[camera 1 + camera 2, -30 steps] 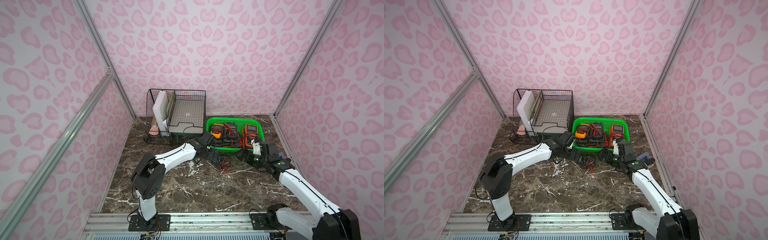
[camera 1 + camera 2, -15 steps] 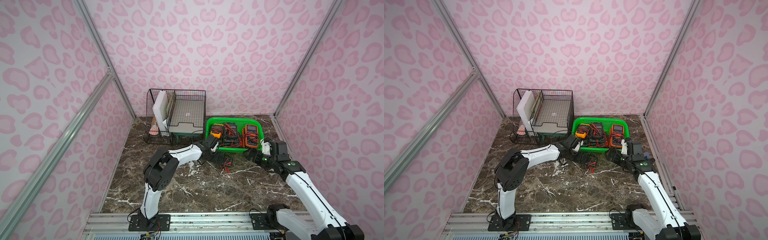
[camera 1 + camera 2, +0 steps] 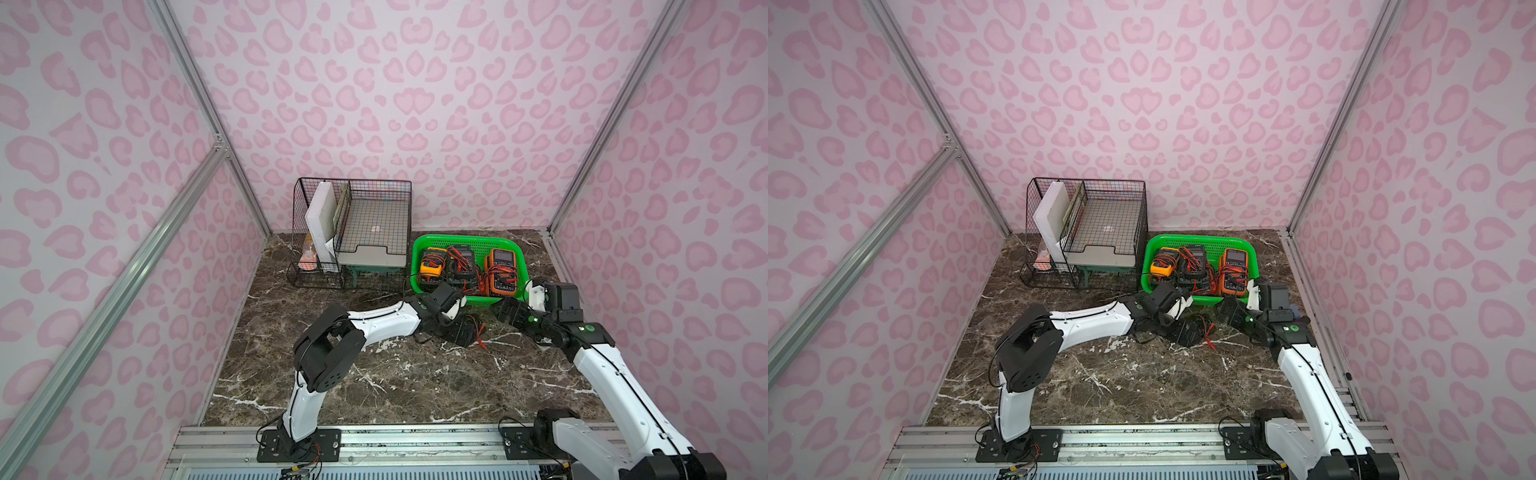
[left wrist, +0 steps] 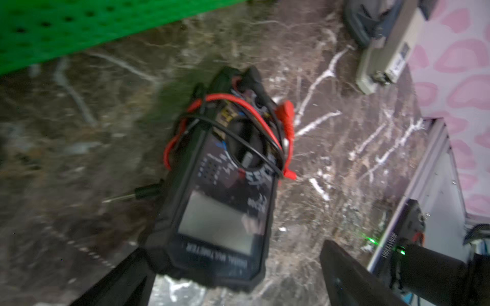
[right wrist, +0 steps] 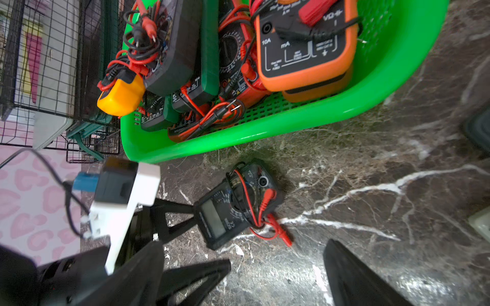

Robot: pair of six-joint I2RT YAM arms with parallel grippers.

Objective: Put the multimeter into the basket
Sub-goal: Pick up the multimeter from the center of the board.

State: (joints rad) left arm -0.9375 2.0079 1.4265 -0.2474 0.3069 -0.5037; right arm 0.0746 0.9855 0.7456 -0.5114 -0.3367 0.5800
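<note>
Left end effector (image 4: 232,247) spread wide at multimeter (image 4: 225,185) end, basket (image 4: 79,31) wall near

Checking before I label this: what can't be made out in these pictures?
Multimeter: both top views, mostly hidden behind the left arm.
Its dial markings: left wrist view, motion-blurred.
Lowest meters in the basket: right wrist view, buried under others.

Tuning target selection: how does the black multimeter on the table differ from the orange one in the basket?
The black multimeter lies on the table just outside the basket; the orange multimeter lies inside it. Casing: all black versus orange around a dark face. The open left tool flanks the black one's display end, not the orange one's. Both lie face up with red and black leads wound on them.
</note>
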